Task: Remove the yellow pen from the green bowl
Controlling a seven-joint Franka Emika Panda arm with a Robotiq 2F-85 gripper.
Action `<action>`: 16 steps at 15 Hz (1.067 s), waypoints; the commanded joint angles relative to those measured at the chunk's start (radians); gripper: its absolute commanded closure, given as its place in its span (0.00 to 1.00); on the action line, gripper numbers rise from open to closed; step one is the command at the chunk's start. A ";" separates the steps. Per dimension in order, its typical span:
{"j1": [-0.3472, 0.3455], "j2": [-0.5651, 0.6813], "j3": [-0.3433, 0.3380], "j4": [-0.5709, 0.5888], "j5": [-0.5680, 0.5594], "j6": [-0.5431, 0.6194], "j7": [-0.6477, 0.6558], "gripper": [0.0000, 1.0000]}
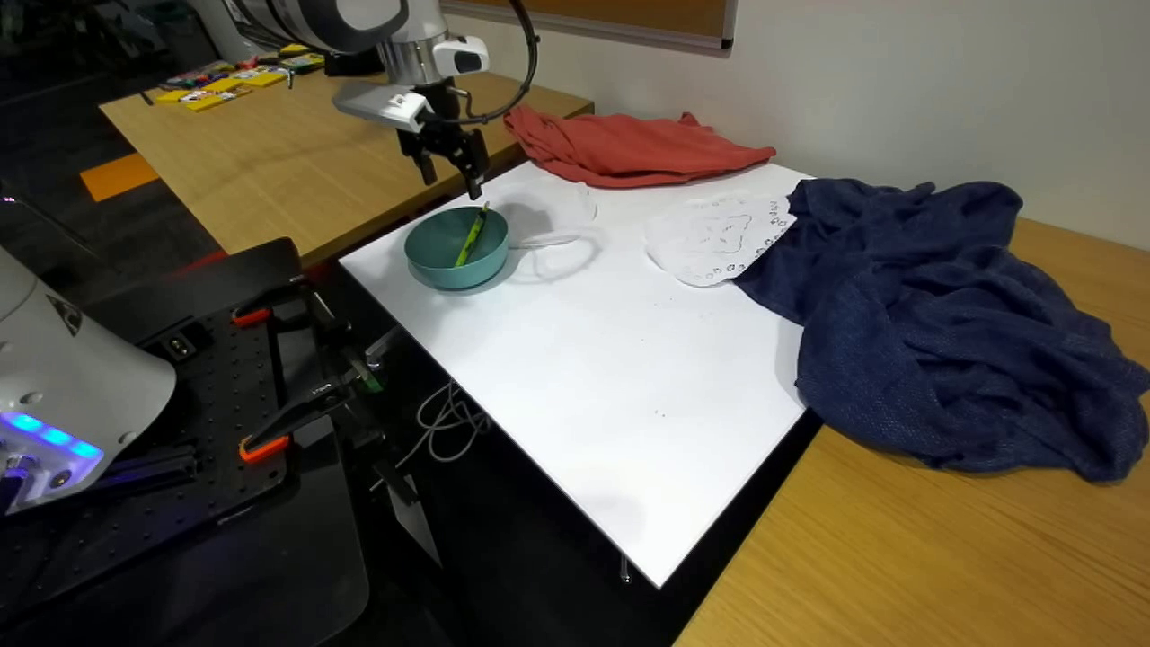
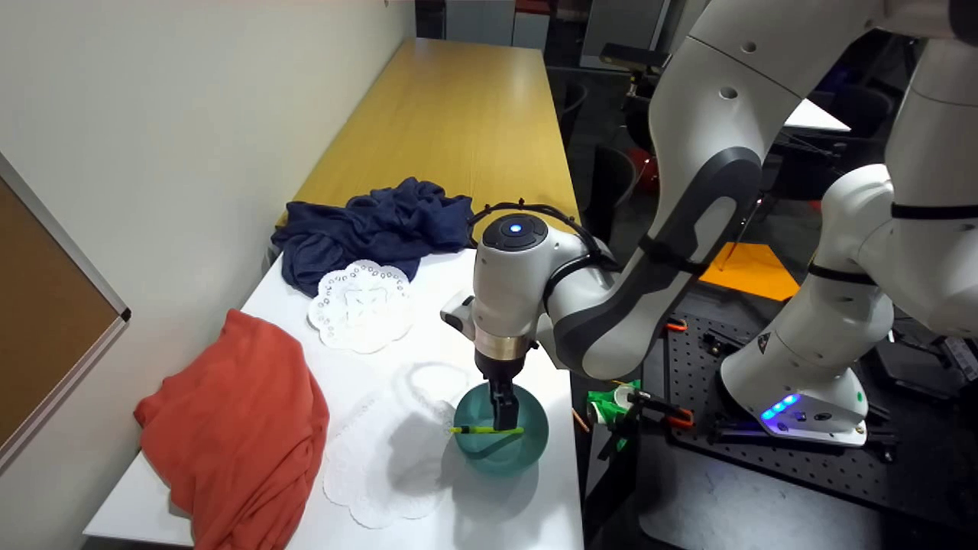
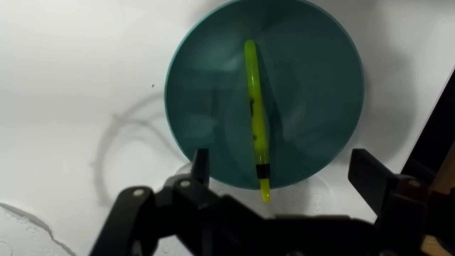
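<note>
The wrist view looks down on the white table. In both exterior views the navy cloth and the red cloth lie crumpled at its edges. Your gripper hangs over the green bowl, its fingers spread wide and holding nothing; the bowl stands upright on the table. The yellow pen is in that bowl, clear of both fingers. From the wrist you see its long axis run nearly top to bottom, slanting slightly left at the top and passing between the fingertips lower down. The rounded end lies inside the bowl; the end with the black band points toward your gripper's palm, its narrow tip crossing the rim. In an exterior view the pen sits tilted, that tip higher.
</note>
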 commanded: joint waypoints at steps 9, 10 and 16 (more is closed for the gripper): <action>-0.015 0.148 0.000 0.024 -0.059 0.152 -0.004 0.00; -0.016 0.162 0.002 0.028 -0.058 0.166 -0.005 0.00; -0.016 0.240 0.008 0.066 -0.058 0.213 -0.007 0.25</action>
